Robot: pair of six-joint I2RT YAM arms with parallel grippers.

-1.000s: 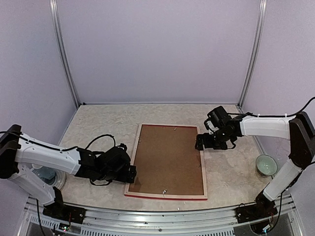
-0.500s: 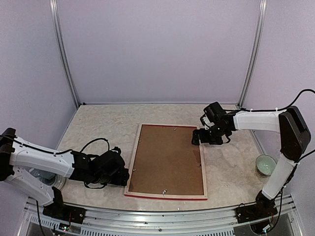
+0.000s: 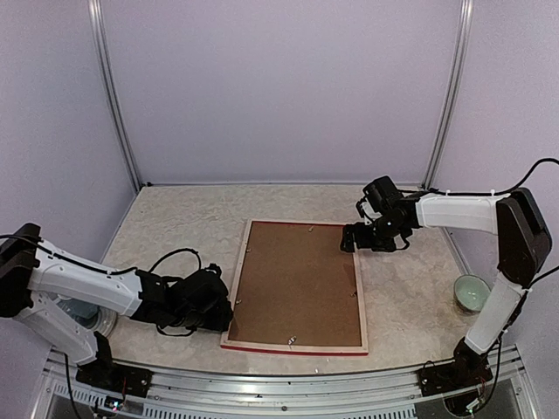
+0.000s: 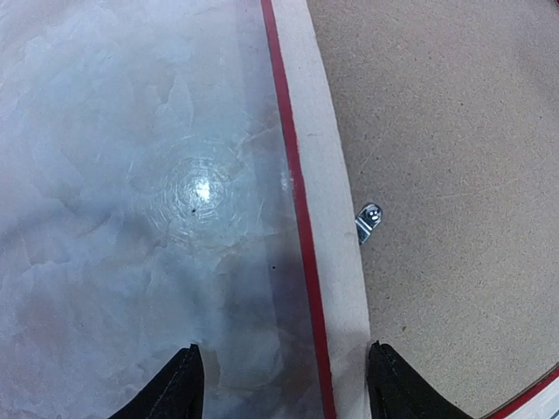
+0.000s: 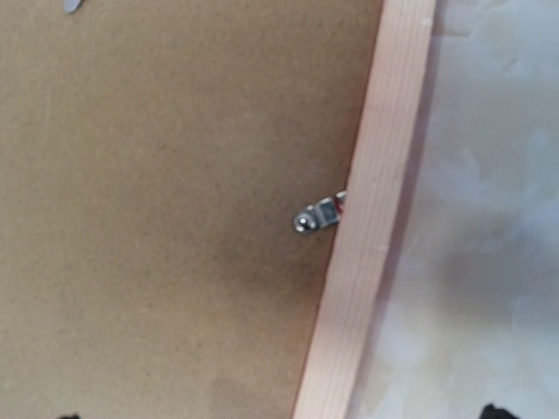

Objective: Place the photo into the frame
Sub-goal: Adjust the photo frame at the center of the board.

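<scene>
The frame (image 3: 237,284) lies face down in the middle of the table, pale wood back up, its red edge showing. A brown backing board (image 3: 297,284) fills it. The photo is hidden from view. My left gripper (image 3: 225,319) is low at the near end of the left bar. In the left wrist view it (image 4: 284,384) stands open astride that bar (image 4: 319,175), one fingertip (image 4: 188,380) over the table, the other by the board (image 4: 437,131). My right gripper (image 3: 352,240) hangs open over the far end of the right bar (image 5: 376,244), holding nothing.
Small metal turn clips (image 4: 369,221) (image 5: 319,216) sit on the bars' inner edges, over the backing board (image 5: 157,218). A pale green bowl (image 3: 472,292) stands at the right. A round white dish (image 3: 96,319) lies under my left arm. Purple walls close in three sides.
My left gripper has drawn back along the left bar towards the near corner and its jaws have narrowed. My right gripper has moved along the right bar towards the far corner.
</scene>
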